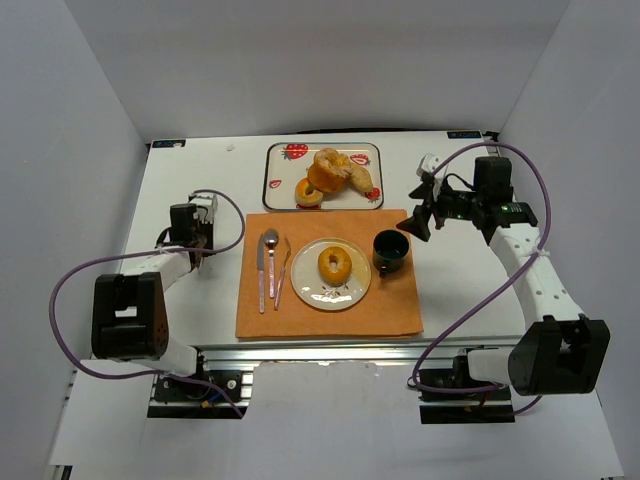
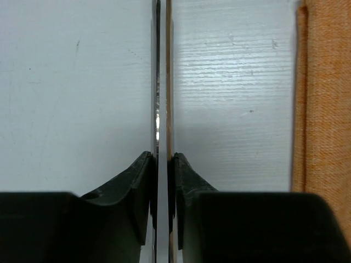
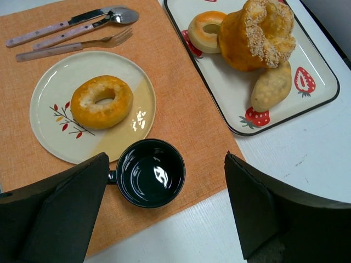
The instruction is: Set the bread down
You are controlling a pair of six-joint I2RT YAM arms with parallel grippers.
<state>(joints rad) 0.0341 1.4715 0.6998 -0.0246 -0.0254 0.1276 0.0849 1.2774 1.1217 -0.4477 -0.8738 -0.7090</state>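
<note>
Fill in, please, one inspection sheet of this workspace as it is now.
Surface: white table, flat orange placemat in the middle.
Job's things: the bread lies on the plate, on the placemat.
Clutter: dark cup right of the plate; cutlery left of it; strawberry tray behind, holding other pastries.
Grippers: left gripper almost closed, a long thin object between its fingers, over bare table; right gripper wide open, empty, near the cup.
Cables: purple cables loop beside both arms, clear of the dishes.
Surroundings: plain grey walls on three sides.
</note>
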